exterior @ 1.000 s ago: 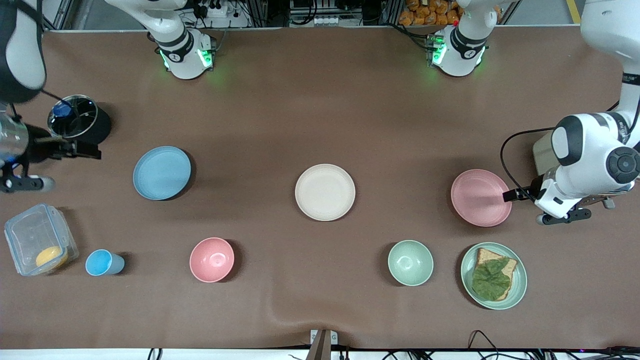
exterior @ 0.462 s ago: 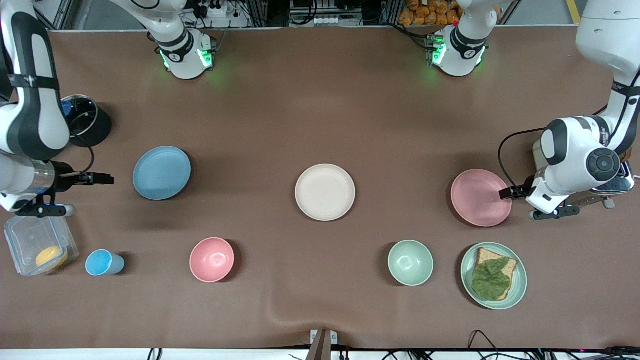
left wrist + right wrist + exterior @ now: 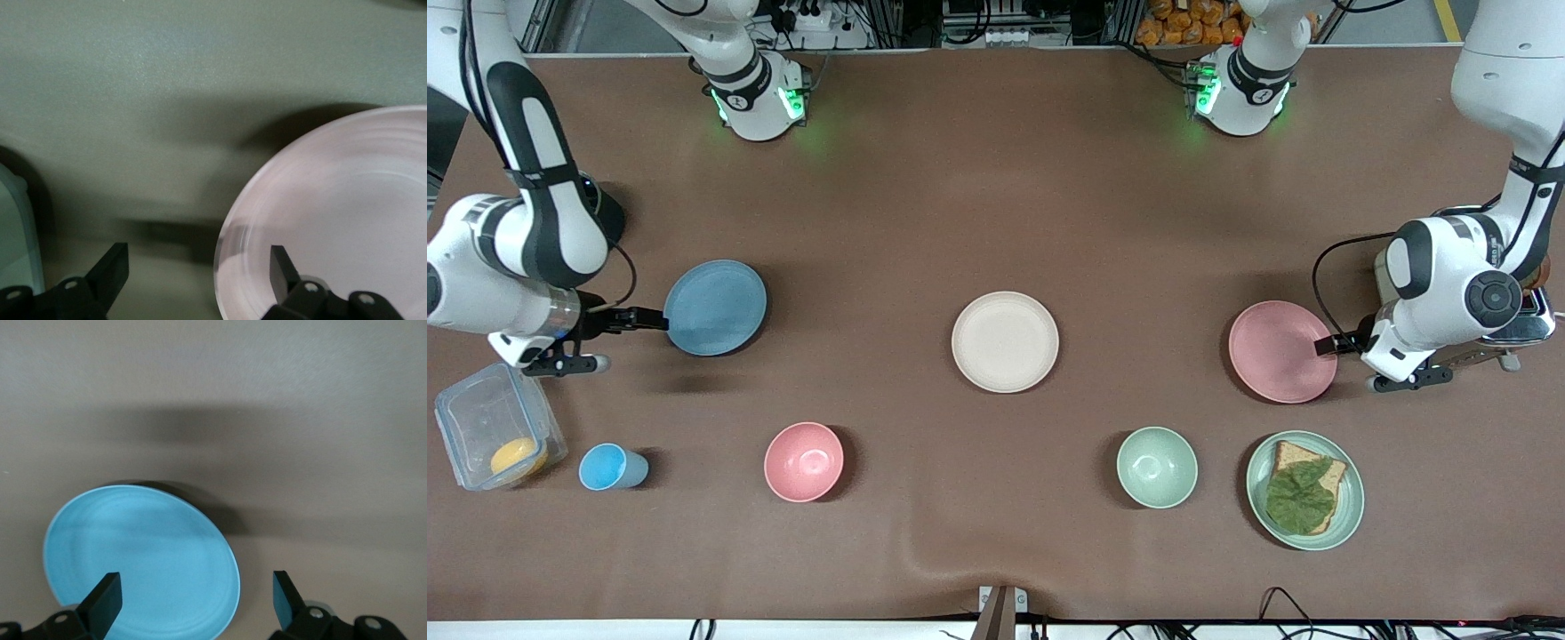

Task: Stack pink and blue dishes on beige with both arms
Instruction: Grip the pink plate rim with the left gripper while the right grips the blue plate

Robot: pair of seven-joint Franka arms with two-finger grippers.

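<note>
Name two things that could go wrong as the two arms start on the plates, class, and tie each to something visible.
1. The left pincer stands open astride the pink plate's rim; a thin hold on that low rim might slip when lifted.
2. The right pincer is open at the blue plate's edge; pushing in could slide it instead.
3. Both plates go to the beige plate, so the arms may meet there.

Pink plate, blue plate, beige plate: matt, smooth. Table cover: brown, matt.
</note>
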